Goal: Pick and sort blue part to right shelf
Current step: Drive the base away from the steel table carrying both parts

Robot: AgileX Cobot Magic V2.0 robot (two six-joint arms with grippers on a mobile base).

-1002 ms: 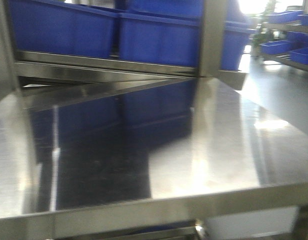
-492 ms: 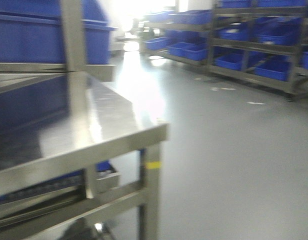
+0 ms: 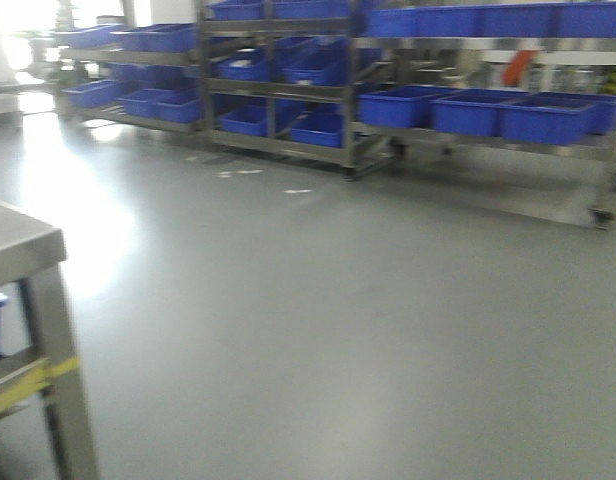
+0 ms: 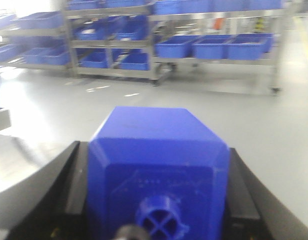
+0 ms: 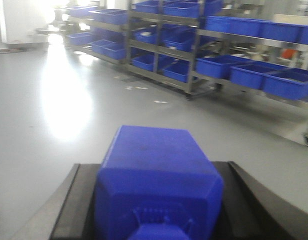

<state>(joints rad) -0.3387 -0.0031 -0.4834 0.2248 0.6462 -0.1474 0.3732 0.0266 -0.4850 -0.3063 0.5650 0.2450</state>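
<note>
In the left wrist view a royal-blue part (image 4: 159, 160) with bevelled edges and a round knob sits between the black fingers (image 4: 69, 185) of my left gripper (image 4: 159, 200), which is shut on it. In the right wrist view a second blue part (image 5: 159, 185) is clamped between the black fingers (image 5: 76, 200) of my right gripper (image 5: 159, 210). Both are held over grey floor. A steel rack with large blue bins (image 3: 488, 110) stands across the floor at the far right. Neither gripper shows in the front view.
A steel table corner (image 3: 28, 250) with a yellow-taped leg (image 3: 58, 380) is at the left of the front view. More racks of blue bins (image 3: 278, 90) line the far wall. Open grey floor (image 3: 338, 320) lies between.
The front view has swung right: the steel tabletop and nearby blue bins slid off to the left, and the open floor and far racks came into view.
</note>
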